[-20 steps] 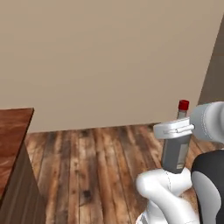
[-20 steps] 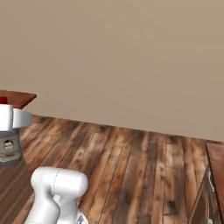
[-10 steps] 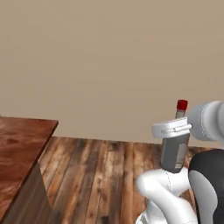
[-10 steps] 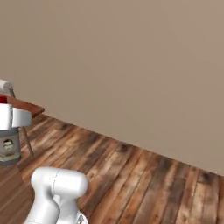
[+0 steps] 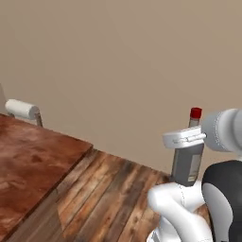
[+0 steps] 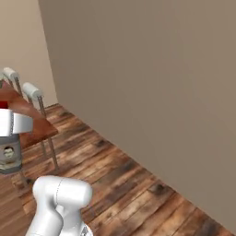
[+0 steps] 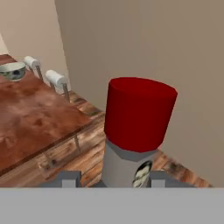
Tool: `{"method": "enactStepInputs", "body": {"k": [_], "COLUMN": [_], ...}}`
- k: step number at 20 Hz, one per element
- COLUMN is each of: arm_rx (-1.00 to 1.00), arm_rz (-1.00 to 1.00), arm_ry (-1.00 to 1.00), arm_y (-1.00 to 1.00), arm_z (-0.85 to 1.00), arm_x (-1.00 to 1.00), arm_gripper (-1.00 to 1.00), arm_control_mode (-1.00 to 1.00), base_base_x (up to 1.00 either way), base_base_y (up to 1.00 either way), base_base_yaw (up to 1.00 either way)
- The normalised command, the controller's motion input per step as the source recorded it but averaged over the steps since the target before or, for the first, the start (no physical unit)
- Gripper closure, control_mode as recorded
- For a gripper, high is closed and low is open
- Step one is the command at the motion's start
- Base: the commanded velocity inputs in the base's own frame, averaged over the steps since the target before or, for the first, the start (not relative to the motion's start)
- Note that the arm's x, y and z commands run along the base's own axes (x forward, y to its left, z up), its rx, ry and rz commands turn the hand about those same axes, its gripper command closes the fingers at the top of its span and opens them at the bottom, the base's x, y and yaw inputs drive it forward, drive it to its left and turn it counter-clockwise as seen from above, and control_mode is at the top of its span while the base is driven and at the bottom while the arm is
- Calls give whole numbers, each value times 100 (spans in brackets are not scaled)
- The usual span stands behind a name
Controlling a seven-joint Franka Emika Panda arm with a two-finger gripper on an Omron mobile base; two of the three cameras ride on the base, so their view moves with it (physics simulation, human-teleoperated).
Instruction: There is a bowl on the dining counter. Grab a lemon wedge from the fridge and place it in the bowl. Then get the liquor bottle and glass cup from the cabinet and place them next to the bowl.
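The liquor bottle carried a pale label with a small dark portrait on it, seen in the hand view low on its grey body; no lettering on it could be read. There was one bottle, grey with a red cap, held upright and off the floor in the gripper, whose white hand crossed the neck just under the cap. In the hand view the two fingertips stood on either side of the bottle's body, pinching it. One bowl, pale green with dark markings on its outside, sat near the far end of the dining counter, well apart from the bottle. Two stools with white padded backs stood along the counter's far edge. The counter top was reddish-brown, glossy wood, and the floor was dark, worn wooden planking. A plain beige wall rose behind the counter and ran across the room, meeting a lighter wall at a corner in the right base view.
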Motion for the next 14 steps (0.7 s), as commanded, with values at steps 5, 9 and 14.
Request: {"method": "enactStepInputs", "body": {"k": [5, 9, 14], "arm_rx": [0, 0, 0], "arm_rz": [0, 0, 0], "arm_ry": [0, 0, 0], "arm_y": [0, 0, 0], "arm_z": [0, 0, 0], "arm_x": [0, 0, 0], "arm_gripper": [100, 100, 100], "arm_control_mode": [100, 100, 100], "base_base_x": [100, 89, 64], "base_base_y": [-14, -46, -74], "base_base_yaw": [64, 61, 55]}}
